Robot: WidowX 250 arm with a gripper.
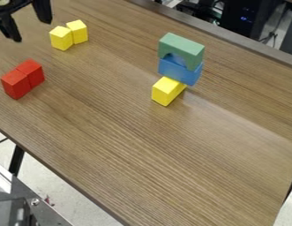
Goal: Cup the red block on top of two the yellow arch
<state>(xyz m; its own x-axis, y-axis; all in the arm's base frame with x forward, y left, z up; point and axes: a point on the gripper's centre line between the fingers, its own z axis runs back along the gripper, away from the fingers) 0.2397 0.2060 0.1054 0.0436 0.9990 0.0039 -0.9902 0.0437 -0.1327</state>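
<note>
Brown wood-grain tabletop (154, 154) spreads out under the black gripper (32, 31), which hangs at the upper left of the view. Its 2 fingers stand wide apart, with nothing held between them.

Nearest to the gripper, just to its right in the view, are 2 yellow cubes (69, 35), set side by side and slightly staggered. Below the gripper, near the table's left side, sit the 2 red blocks (23, 78). They are upright and pressed together, the 1 farther from the gripper (16, 84) also lying farther to the left.

Well apart from the gripper, across to its right, a green arch (181, 49) rests on top of a blue block (180, 70), its curved opening facing down. A yellow block (167, 91) meets the blue block at its lower left in the view; whether it bears any of the blue block's weight, I cannot tell.

Farther out, beyond the table's upper-right edge, stands dark equipment (245, 17) with small blue lights, and cables hang beside it. Away below the gripper, past the lower-left edge, are a black table leg (17, 160), pale floor (71, 201) and a metal frame (39, 205) in the corner.
</note>
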